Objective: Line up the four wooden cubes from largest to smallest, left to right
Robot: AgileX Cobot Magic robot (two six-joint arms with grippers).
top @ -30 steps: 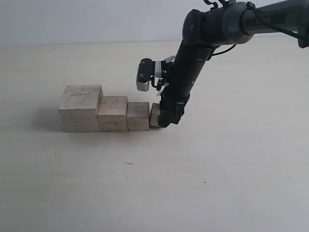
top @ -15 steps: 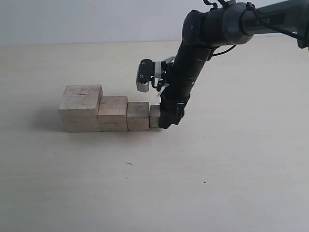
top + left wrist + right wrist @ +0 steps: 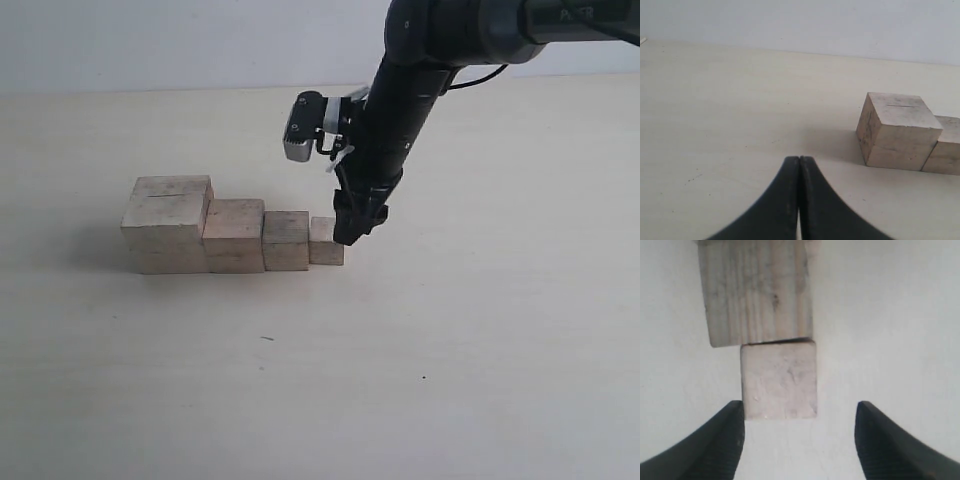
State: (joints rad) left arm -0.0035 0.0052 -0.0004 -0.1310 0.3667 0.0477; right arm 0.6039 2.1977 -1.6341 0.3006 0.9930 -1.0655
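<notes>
1. My left gripper [image 3: 799,167] hangs over the table [image 3: 715,125]. Its two black fingers are pressed flat together with nothing between them, well apart from the cubes.
2. The largest cube [image 3: 165,225] stands at the left end of the row, with a thin dark crack line [image 3: 150,197] across its top.
3. The second cube [image 3: 234,236] touches it on the right, and the third cube [image 3: 286,240] touches that one.
4. The smallest cube [image 3: 325,243] closes the row at the right end, flush against the third cube. All four rest on the table, stepping down in size from left to right.
5. My right gripper [image 3: 352,235] points down just above the smallest cube's right side. Its jaws are spread wider than that cube and grip nothing.
6. The pale lettering [image 3: 572,14] on my right arm [image 3: 400,100] is too blurred to read.
</notes>
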